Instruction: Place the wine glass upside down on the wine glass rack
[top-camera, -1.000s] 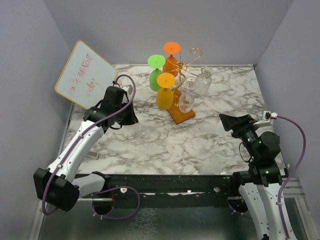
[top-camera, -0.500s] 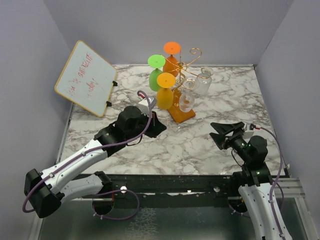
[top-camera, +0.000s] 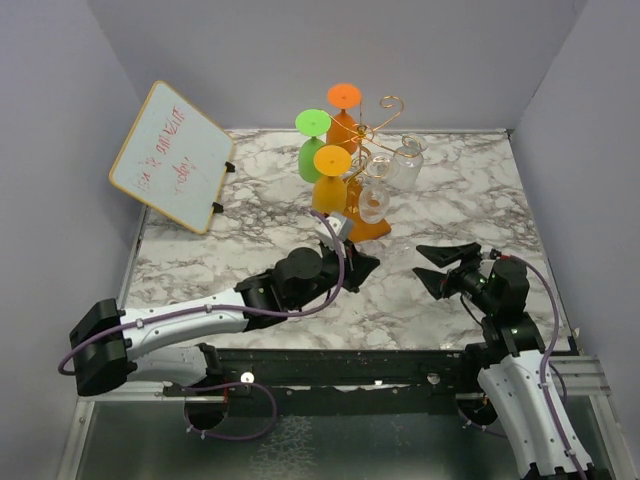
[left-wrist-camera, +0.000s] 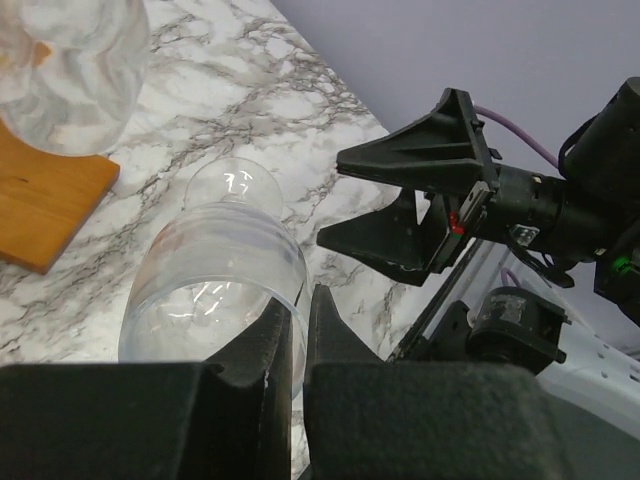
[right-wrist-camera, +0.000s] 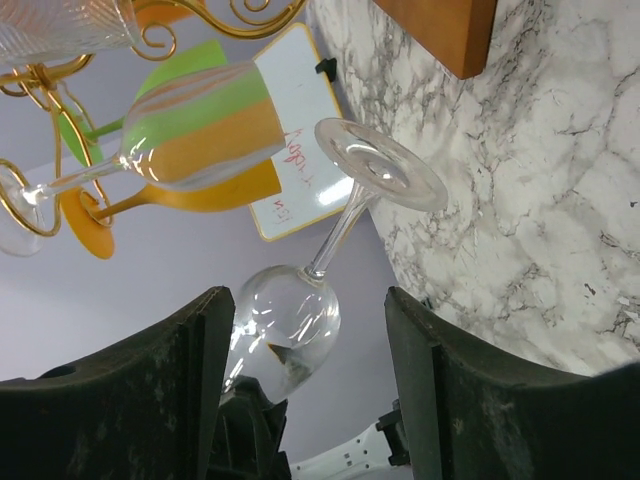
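Observation:
The wine glass rack (top-camera: 372, 130) is gold wire on an orange-brown wooden base (top-camera: 368, 229), at the back middle. Coloured and clear glasses hang on it upside down. My left gripper (top-camera: 352, 268) is shut on the rim of a clear wine glass (left-wrist-camera: 222, 268) and holds it above the table, in front of the rack. In the right wrist view the glass's bowl (right-wrist-camera: 285, 325) lies beyond my open right gripper's fingertips (right-wrist-camera: 150, 390), stem and foot (right-wrist-camera: 385, 165) pointing toward the camera. My right gripper (top-camera: 432, 268) faces the left one, a short gap apart, not touching the glass.
A white board with red writing (top-camera: 172, 155) leans at the back left. Green (top-camera: 312, 158), orange (top-camera: 343, 120) and yellow-orange (top-camera: 330, 190) glasses fill the rack's left side; clear ones (top-camera: 405, 165) hang on its right. Grey walls enclose the marble table (top-camera: 460, 200).
My left arm has swung from beside the white board to the middle of the table, carrying the glass toward the right gripper. My right gripper has turned to face it.

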